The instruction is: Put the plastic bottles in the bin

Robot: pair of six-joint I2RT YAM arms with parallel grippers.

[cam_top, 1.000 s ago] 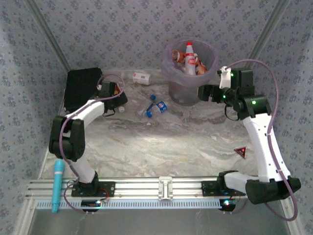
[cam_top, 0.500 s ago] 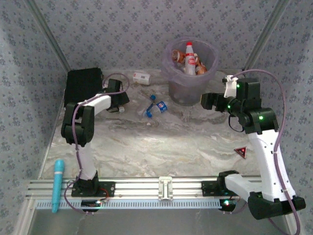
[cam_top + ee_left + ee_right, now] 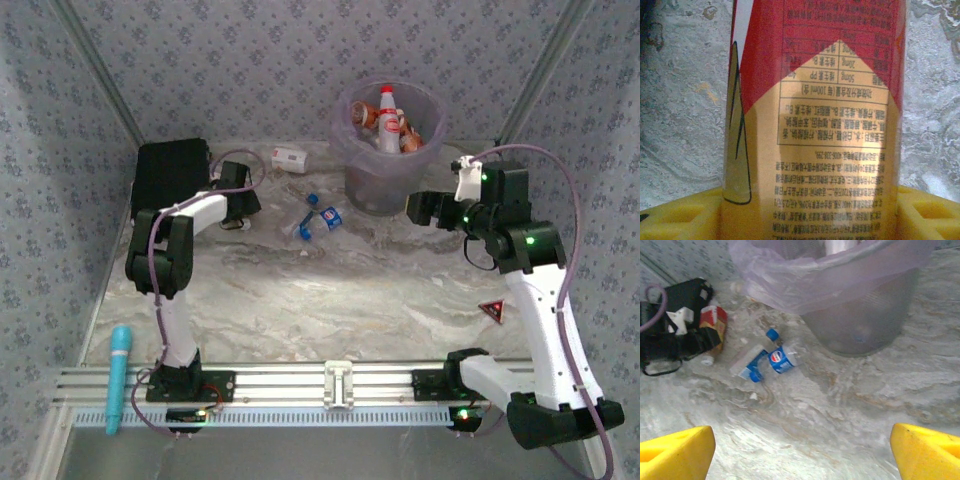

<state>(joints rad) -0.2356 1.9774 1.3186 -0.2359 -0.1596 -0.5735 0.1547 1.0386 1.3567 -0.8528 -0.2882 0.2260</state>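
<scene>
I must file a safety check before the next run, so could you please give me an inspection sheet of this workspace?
Surface: marbled table, no spill seen.
Job's things: bin holds several bottles; two blue-labelled bottles and a white bottle lie on the table.
Clutter: black case, teal tool, red triangle.
Grippers: left gripper shut on red and gold bottle; right gripper open, empty.
Cables: purple cables loop along both arms.
Surroundings: patterned walls.

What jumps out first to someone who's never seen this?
The pale purple bin at the back, already holding several bottles, draws the eye. A red and gold bottle sits clamped between the left arm's yellow fingers, and blue-labelled bottles lie loose left of the bin.
</scene>
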